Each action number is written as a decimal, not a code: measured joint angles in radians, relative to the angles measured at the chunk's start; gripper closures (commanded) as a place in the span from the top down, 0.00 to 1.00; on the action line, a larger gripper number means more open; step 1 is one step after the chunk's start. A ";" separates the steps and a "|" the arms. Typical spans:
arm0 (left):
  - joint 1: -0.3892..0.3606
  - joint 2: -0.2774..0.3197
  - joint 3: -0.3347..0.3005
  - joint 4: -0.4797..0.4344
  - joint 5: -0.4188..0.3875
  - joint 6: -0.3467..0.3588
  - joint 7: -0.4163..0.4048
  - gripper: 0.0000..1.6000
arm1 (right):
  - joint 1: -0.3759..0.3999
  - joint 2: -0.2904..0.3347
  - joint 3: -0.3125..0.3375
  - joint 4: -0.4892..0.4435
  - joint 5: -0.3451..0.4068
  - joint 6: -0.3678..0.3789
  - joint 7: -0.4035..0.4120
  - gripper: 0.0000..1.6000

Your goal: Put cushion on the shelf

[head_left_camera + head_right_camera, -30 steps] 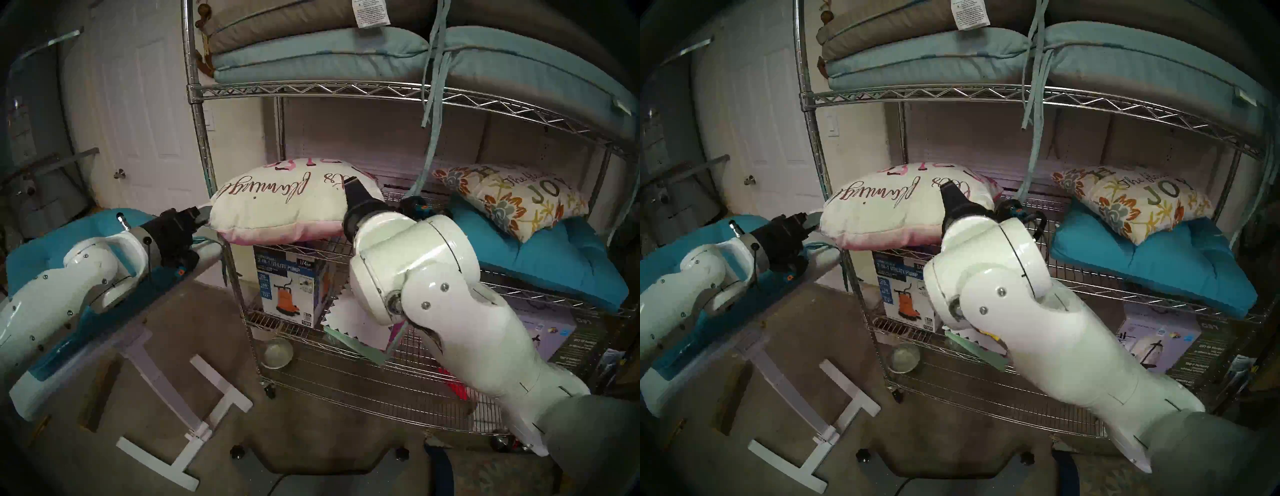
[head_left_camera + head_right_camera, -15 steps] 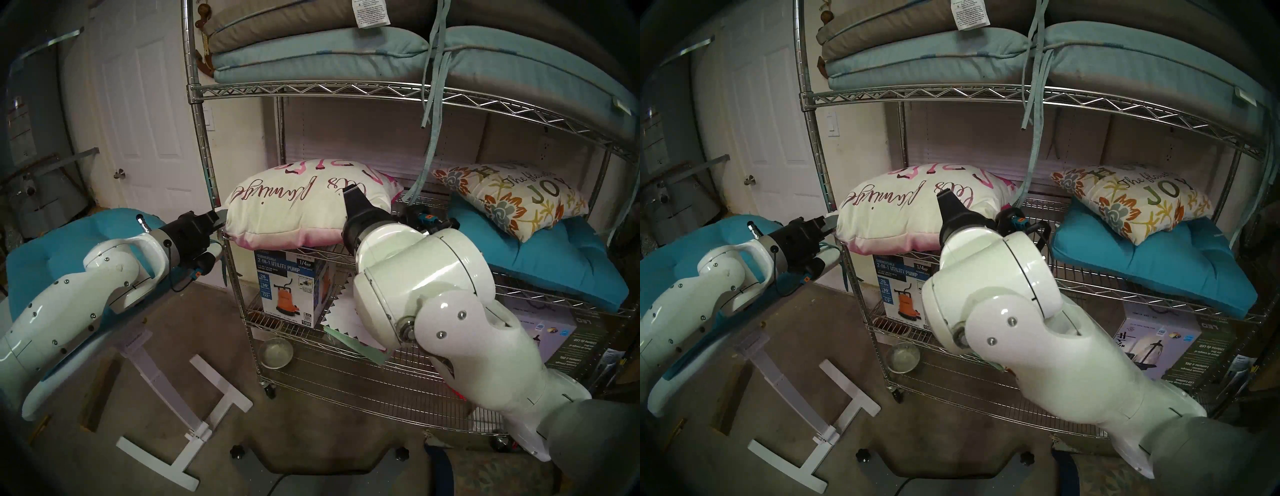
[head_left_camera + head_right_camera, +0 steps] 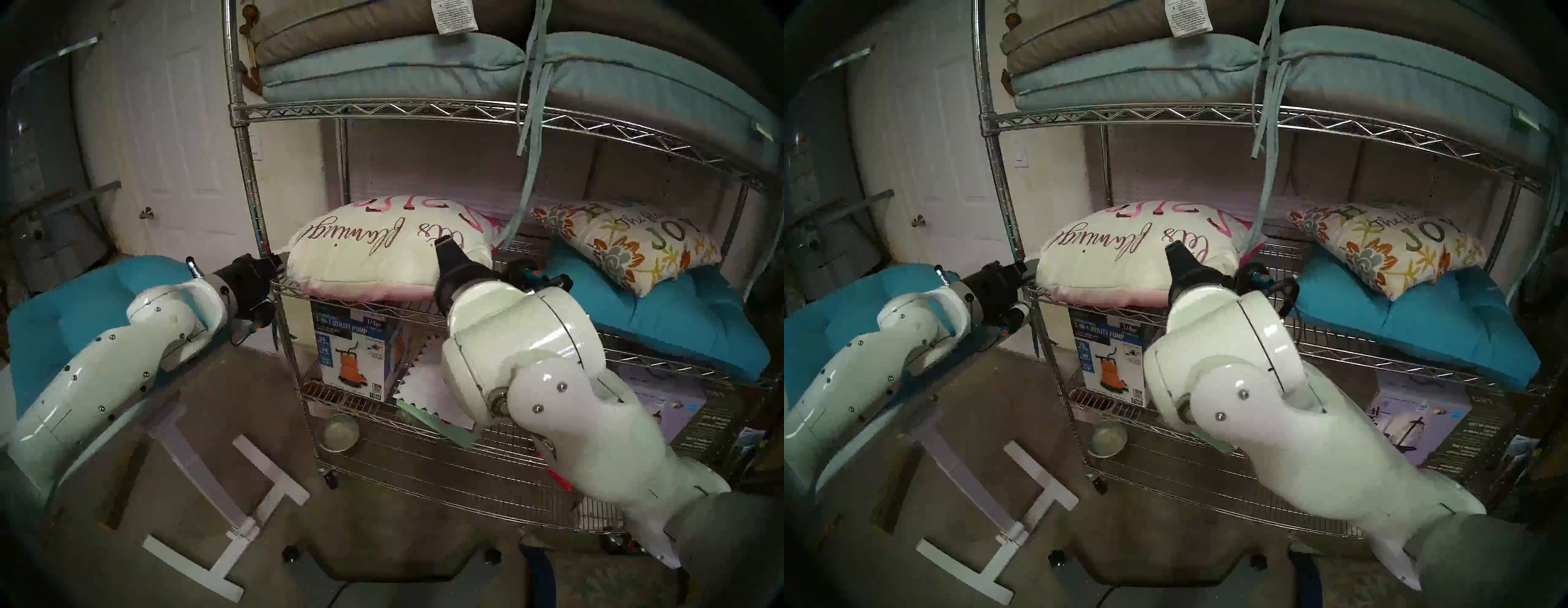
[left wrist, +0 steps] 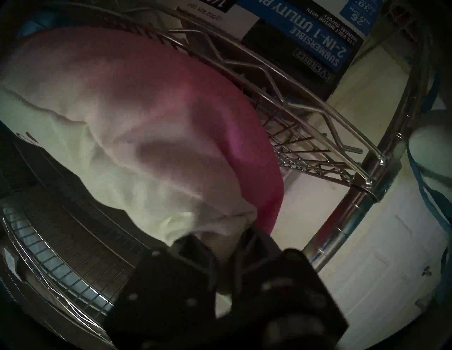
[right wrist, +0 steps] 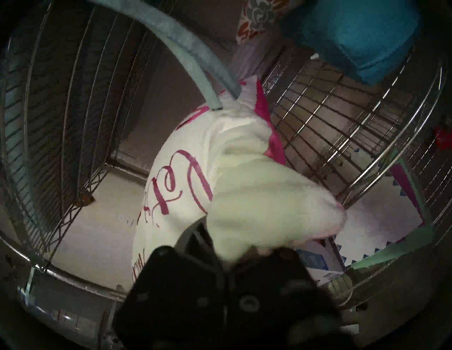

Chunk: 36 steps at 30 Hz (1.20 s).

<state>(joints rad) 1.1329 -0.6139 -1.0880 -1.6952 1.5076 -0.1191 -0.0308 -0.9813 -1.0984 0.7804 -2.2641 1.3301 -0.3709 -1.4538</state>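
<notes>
At centre frame, the white cushion (image 3: 382,254) with pink script is lying on the shelf (image 3: 382,111), a chrome wire rack, on its middle tier. The left gripper (image 3: 278,265) is pinching its left corner; the right gripper (image 3: 443,246) is pinching its right edge. A white door (image 3: 169,127) is standing at upper left, over brown carpet (image 3: 237,407).

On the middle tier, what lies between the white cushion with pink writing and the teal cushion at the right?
In the head views, mostly bare wire grid of the shelf. Between the white cushion and the teal cushion a pale blue strap hangs down from above.
</notes>
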 measured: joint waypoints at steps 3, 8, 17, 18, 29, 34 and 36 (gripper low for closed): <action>-0.030 -0.032 0.015 0.030 0.027 -0.011 0.000 0.00 | 0.007 0.005 0.012 0.030 -0.003 0.002 0.004 0.00; -0.077 -0.082 0.034 0.081 0.070 -0.029 0.002 0.00 | 0.018 0.008 0.025 0.080 -0.003 0.007 0.015 0.00; -0.162 -0.168 0.052 0.182 0.149 -0.065 0.009 0.00 | 0.041 -0.004 0.031 0.167 -0.002 0.017 0.047 0.00; -0.170 -0.177 0.052 0.192 0.157 -0.068 0.010 0.00 | 0.043 -0.007 0.031 0.177 -0.001 0.018 0.052 0.00; -0.263 -0.267 0.079 0.336 0.246 -0.104 0.026 1.00 | 0.075 -0.044 0.030 0.282 0.004 0.031 0.099 1.00; -0.307 -0.311 0.088 0.417 0.296 -0.114 0.037 1.00 | 0.092 -0.071 0.029 0.335 0.020 0.034 0.124 1.00; -0.321 -0.324 0.089 0.441 0.315 -0.114 0.044 1.00 | 0.098 -0.080 0.029 0.351 0.025 0.035 0.132 1.00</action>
<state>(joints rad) 0.8122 -0.9378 -0.9992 -1.2547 1.8227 -0.2334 0.0127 -0.8835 -1.1782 0.8094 -1.9133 1.3555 -0.3362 -1.3217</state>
